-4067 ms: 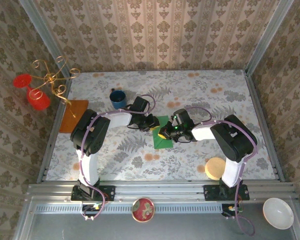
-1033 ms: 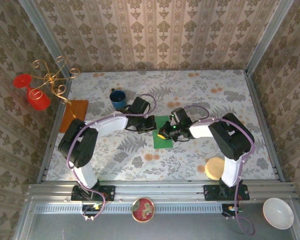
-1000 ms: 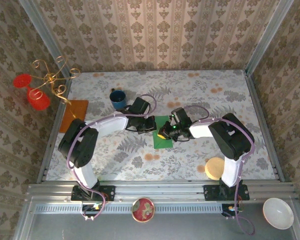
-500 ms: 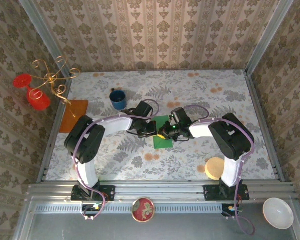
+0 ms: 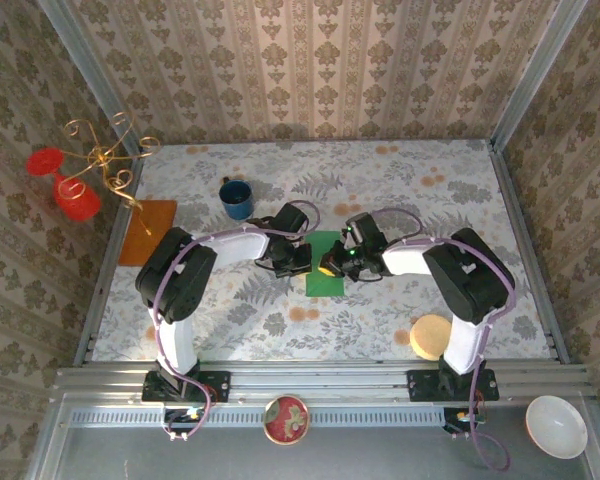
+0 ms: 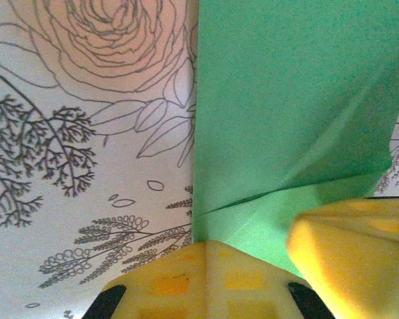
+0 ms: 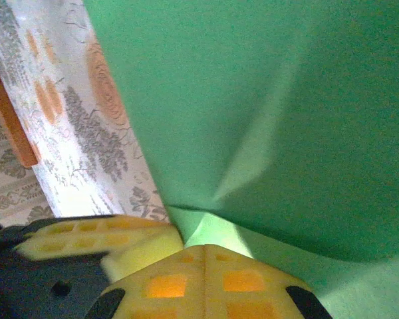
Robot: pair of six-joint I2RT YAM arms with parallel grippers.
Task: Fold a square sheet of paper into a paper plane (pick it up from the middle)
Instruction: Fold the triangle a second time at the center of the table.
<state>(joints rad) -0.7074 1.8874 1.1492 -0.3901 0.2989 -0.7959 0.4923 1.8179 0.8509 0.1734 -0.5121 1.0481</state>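
The left gripper (image 5: pixel 304 259) has slid back toward its base; it and the right gripper (image 5: pixel 329 268) both pinch shut on the green paper (image 5: pixel 326 284).

Spotted the square sheet of paper (image 5: pixel 325 281) on the table (image 5: pixel 400 185), under and between left gripper (image 5: pixel 305 262) and right gripper (image 5: pixel 330 268); mug (image 5: pixel 236 198) well behind the left one.

The left arm (image 5: pixel 230 240) and right arm (image 5: pixel 410 262) share white links, black joints, looping lilac cables and yellow grid-dimpled pincer fingers (image 6: pixel 206 282).
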